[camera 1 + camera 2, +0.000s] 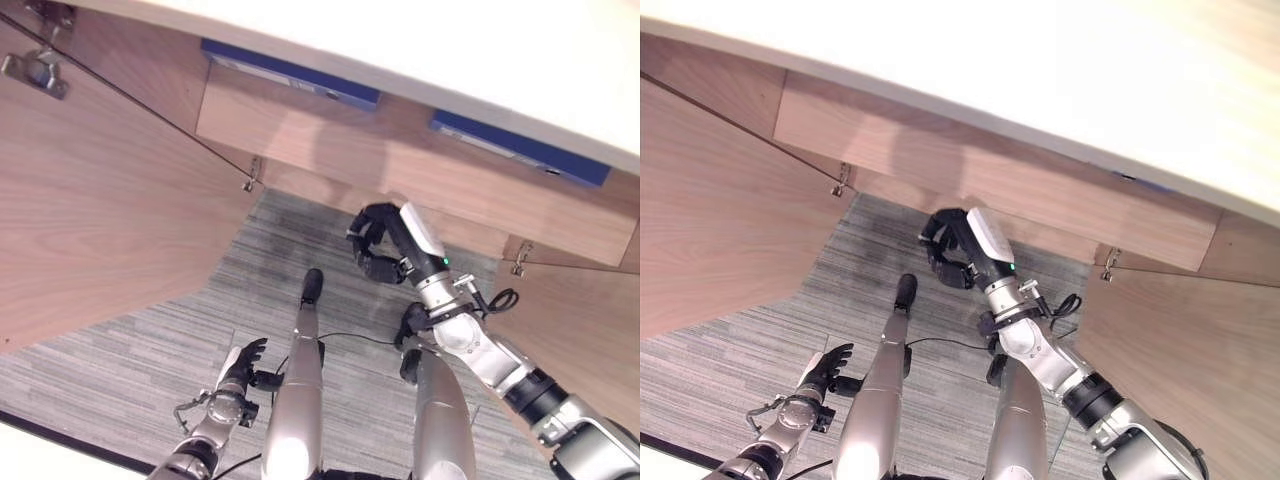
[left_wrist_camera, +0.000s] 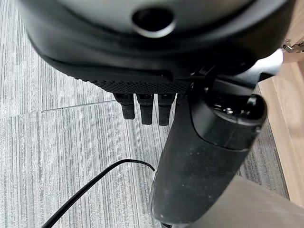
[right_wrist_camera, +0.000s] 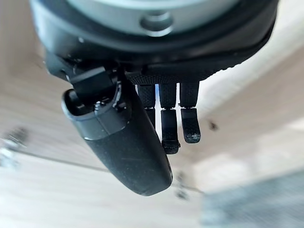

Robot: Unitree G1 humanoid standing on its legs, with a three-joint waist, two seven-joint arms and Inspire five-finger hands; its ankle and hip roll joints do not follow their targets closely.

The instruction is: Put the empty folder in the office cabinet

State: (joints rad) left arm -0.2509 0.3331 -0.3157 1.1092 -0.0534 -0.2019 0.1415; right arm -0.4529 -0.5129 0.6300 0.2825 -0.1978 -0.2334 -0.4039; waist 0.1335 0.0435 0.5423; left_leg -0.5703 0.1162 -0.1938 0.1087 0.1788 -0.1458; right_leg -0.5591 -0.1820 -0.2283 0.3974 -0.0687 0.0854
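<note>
Two blue folders show by their edges inside the wooden office cabinet (image 1: 400,160): one folder (image 1: 290,70) lies on the left and the other folder (image 1: 520,145) on the right, above the cabinet's lower front board. My right hand (image 1: 378,245) is raised just before that board, its fingers loosely bent, and it holds nothing. The right wrist view shows the same hand (image 3: 166,118) against pale wood. Low down over the carpet hangs my left hand (image 1: 240,365), its fingers straight and empty.
The cabinet's left door (image 1: 100,200) stands open and wide on my left. Its right door (image 1: 580,330) stands open on my right, with hinges (image 1: 250,180) at both sides. Grey striped carpet (image 1: 150,350) lies between the doors. A pale top (image 1: 450,50) overhangs the cabinet.
</note>
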